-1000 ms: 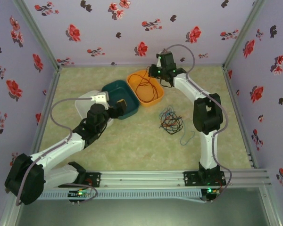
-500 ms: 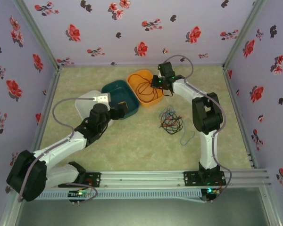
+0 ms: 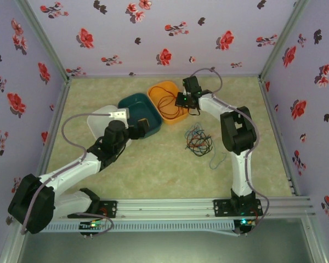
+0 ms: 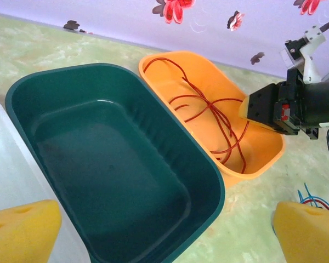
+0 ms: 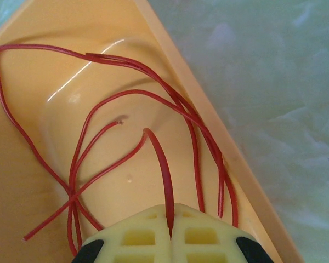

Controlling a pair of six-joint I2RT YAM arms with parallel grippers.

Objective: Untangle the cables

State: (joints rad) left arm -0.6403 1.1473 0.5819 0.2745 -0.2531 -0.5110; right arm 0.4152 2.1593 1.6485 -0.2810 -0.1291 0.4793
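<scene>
Red cable (image 5: 165, 181) sits pinched between my right gripper's (image 5: 170, 233) closed pads over the orange bin (image 5: 22, 208), ready to drop inside, sorted. My left gripper (image 4: 164, 233) hangs open over the green bin; the knotted bundle (image 3: 198, 141) lies just outside the orange one.

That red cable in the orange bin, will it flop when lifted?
Probably floppy: the red cable lies in loose curving loops in the orange bin. Likely light, being so thin. Its crossed strands may drag along together behind the right gripper pinching it.
</scene>
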